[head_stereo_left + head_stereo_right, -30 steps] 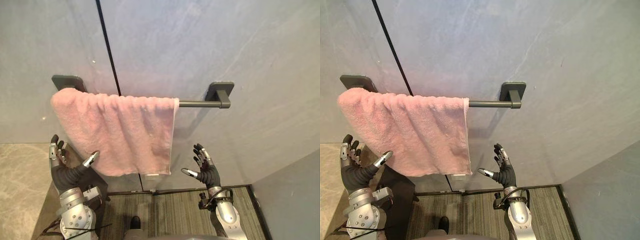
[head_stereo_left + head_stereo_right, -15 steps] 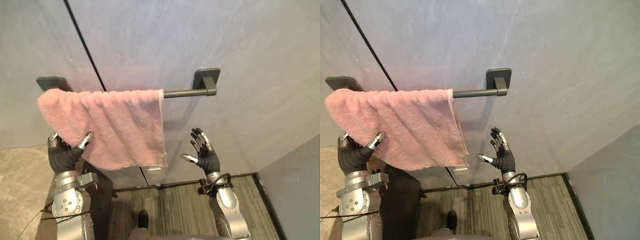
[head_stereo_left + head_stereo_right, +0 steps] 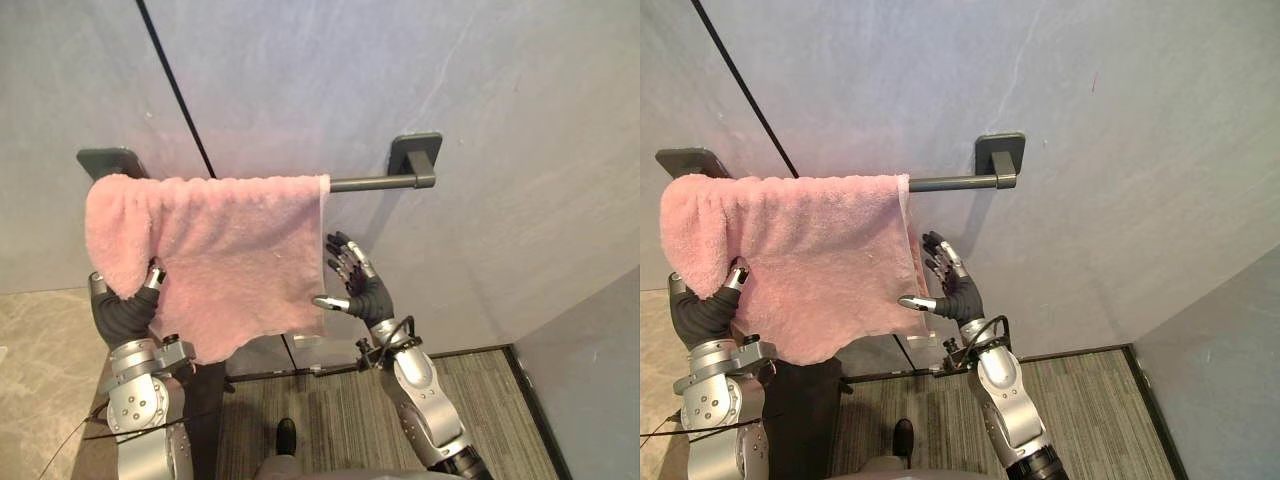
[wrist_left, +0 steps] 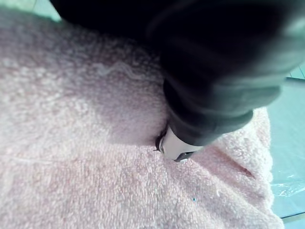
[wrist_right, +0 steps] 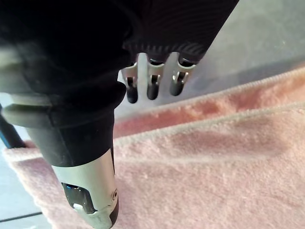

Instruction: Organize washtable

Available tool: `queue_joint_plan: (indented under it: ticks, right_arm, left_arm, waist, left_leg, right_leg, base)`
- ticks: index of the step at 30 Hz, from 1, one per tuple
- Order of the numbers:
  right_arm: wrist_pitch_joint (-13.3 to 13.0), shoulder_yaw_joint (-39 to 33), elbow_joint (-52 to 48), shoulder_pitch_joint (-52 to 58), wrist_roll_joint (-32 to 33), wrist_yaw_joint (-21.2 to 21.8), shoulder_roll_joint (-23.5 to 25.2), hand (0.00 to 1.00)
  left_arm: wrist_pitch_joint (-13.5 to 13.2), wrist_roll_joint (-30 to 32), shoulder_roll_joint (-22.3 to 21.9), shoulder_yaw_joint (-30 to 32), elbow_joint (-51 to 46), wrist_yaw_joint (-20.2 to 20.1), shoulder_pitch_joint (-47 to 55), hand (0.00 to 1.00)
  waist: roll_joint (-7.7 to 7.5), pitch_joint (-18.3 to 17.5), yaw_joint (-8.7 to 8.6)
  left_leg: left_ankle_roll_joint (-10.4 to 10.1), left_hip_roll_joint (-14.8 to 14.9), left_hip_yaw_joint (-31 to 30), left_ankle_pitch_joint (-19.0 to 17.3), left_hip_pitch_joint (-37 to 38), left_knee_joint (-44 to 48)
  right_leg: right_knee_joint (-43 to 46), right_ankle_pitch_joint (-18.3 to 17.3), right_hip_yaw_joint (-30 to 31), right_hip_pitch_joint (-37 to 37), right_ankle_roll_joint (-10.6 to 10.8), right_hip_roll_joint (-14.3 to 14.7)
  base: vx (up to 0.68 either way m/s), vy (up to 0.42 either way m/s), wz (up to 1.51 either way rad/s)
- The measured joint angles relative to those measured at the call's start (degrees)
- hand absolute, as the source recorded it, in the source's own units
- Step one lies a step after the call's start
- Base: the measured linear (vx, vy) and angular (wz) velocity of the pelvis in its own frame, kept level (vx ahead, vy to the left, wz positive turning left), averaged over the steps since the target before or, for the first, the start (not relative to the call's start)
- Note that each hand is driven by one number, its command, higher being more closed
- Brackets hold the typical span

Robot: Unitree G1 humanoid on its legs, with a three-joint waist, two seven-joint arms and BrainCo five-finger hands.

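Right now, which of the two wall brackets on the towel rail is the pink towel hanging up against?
The left bracket: the pink towel reaches it, while bare bar separates the towel from the right bracket.

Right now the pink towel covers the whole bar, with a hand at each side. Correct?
No. The pink towel covers only the left part of the bar; the right stretch is bare, as the left eye view shows. The left hand and right hand flank it.
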Motion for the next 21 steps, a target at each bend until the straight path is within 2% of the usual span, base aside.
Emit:
queue_joint_plan:
  ticks: [4,6,7,21]
  right_arm:
    - [0.88,0.71,3.55,-5.86,2.52,-0.08,0.01,0.00]
    - [0.88,0.62,4.35,-7.35,3.74,-0.11,0.13,0.00]
    - [0.90,0.43,4.89,-7.92,4.14,-0.15,0.33,1.00]
    - [0.89,-4.10,6.07,-10.10,3.89,-0.22,0.44,1.00]
  left_arm:
    - [-0.15,-0.04,0.01,-1.11,-0.04,-0.13,-1.34,1.00]
    - [-0.19,-0.09,0.01,-1.32,-0.04,-0.26,-1.65,1.00]
    - [-0.29,-0.11,0.02,-1.34,-0.04,-0.59,-1.71,1.00]
    - [-0.58,-0.45,0.04,-1.58,0.29,-2.35,-2.39,1.00]
  waist:
    - [0.09,1.04,0.46]
    - [-0.09,1.28,1.29]
    - [-0.16,1.32,1.40]
    - [-0.59,2.26,1.40]
  left_leg:
    - [-0.18,0.09,-0.56,0.53,-0.73,0.00]
    - [-0.19,0.13,-0.67,0.57,-0.85,0.00]
    - [-0.17,0.07,-0.83,0.59,-0.90,0.00]
    - [-0.05,-0.11,-2.01,1.06,-0.82,-0.03]
  right_leg:
    - [-0.05,-0.20,-0.97,-0.14,-0.34,0.32]
    - [-0.05,-0.22,-1.05,-0.21,-0.36,0.37]
    - [-0.05,-0.22,-1.10,-0.21,-0.37,0.37]
    - [0.11,-0.44,-1.21,-0.03,-0.67,0.45]
  base:
    - [-0.03,-0.007,0.10]
    - [0.00,-0.004,0.03]
    - [0.00,-0.006,0.09]
    - [-0.01,-0.003,0.03]
